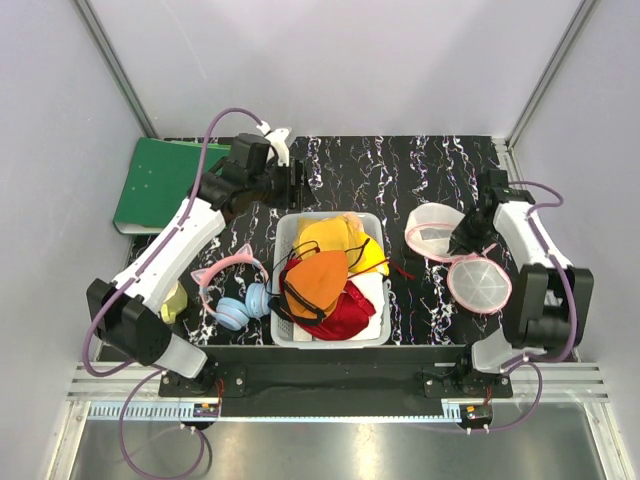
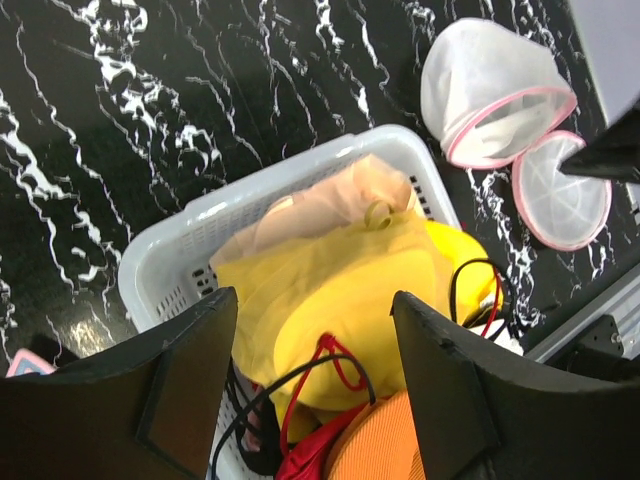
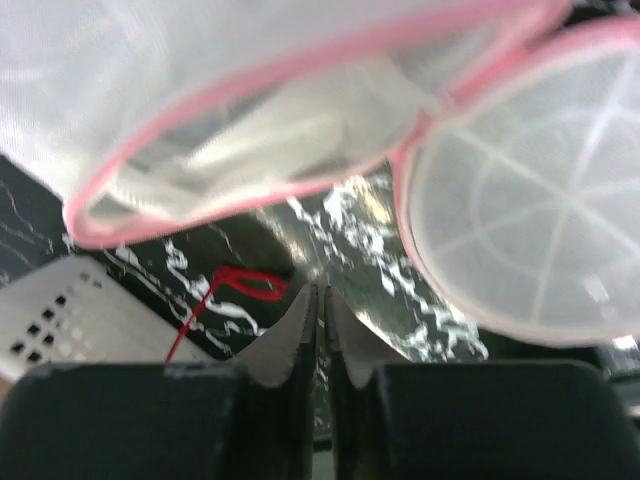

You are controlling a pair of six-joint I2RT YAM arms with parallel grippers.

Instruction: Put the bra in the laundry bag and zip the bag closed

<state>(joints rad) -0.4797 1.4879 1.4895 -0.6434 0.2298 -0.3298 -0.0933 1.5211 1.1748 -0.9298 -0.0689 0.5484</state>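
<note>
My left jaws hang released above the yellow bra (image 2: 330, 290), lying crosswise in the basket (image 2: 190, 235); right jaws clenched beside the laundry bag (image 1: 432, 222), its open mouth facing them.

You have nothing legible to go by here: no text, label, brand, number or sign can be read in any of the three views. The pale patch inside the laundry bag (image 1: 431, 219) is too blurred for you to tell whether it bears any print.
</note>
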